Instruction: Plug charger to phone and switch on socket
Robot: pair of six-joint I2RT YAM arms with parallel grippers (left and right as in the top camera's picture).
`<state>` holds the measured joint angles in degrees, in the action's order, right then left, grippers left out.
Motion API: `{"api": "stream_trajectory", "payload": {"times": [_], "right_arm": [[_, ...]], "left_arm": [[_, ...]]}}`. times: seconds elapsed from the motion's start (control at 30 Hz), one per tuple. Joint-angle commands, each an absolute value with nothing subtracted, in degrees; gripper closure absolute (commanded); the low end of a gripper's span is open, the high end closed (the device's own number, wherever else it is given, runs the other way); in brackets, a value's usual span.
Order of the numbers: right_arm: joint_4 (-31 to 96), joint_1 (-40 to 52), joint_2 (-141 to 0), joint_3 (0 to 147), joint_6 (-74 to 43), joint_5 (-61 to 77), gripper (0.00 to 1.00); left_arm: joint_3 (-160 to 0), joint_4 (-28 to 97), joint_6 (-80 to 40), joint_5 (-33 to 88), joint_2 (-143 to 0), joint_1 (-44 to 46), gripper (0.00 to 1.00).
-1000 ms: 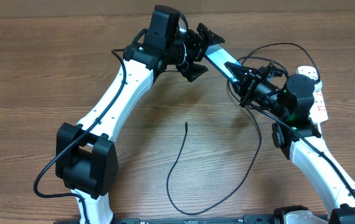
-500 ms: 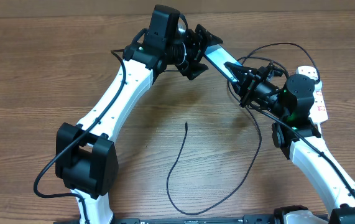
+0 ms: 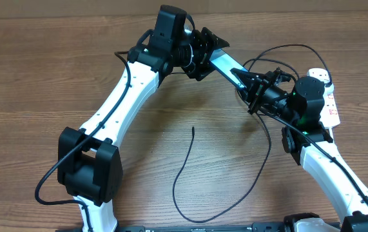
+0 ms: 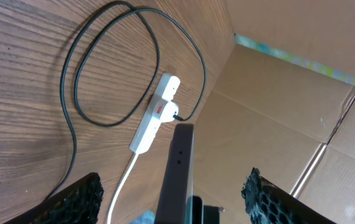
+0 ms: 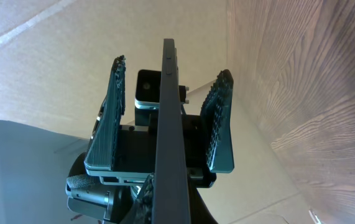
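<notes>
Overhead view: the phone [image 3: 230, 66] is off the table [image 3: 42, 77], slanting across the far centre between the two arms. The right gripper [image 3: 252, 87] has its right-hand end. Nothing else supports the phone, so I judge that gripper clamped on it, and its own fingers show plainly in this view. The left gripper [image 3: 203, 53] stands at the other end with its jaws spread. The charger [image 3: 182, 169] lies slack on the near table, its free tip [image 3: 193, 129] in the middle, well apart from the phone. The socket [image 3: 331, 106] sits at the far right, partly behind the right arm.

Handling: the phone is stiff, smooth-framed and glass-faced, so liable to slip and to crack. Take it across the flat faces near the middle, leaving the port end free. The cable is limp and light; grip it just behind the tip, or it will flop.

Both wrist views show the phone edge-on, with clear gaps between it and both left pads [image 5: 115, 102]. Only the left wrist view shows the whole socket [image 4: 155, 117], with a white plug [image 4: 176, 116] seated in it and red switch marks. Whether it is switched on, I cannot tell.
</notes>
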<state>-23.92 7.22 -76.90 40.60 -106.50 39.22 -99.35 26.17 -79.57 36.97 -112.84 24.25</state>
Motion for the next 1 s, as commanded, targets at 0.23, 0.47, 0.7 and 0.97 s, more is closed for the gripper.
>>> {"api": "stream_trajectory", "payload": {"times": [0.23,0.47,0.7,0.97], "right_arm": [[-24.7,7.5,-76.5,42.0,-106.0,40.4,0.96],[-24.7,7.5,-76.5,42.0,-106.0,40.4,0.96],[-24.8,7.5,-76.5,42.0,-106.0,40.4,0.96],[-24.8,7.5,-76.5,42.0,-106.0,40.4,0.96]], "left_arm": [[-99.4,26.3,-80.0,35.5,-110.9,25.5,0.3],[-99.4,26.3,-80.0,35.5,-110.9,25.5,0.44],[-99.4,26.3,-80.0,35.5,-110.9,25.6,0.62],[-99.4,26.3,-80.0,35.5,-110.9,25.6,0.85]]}}
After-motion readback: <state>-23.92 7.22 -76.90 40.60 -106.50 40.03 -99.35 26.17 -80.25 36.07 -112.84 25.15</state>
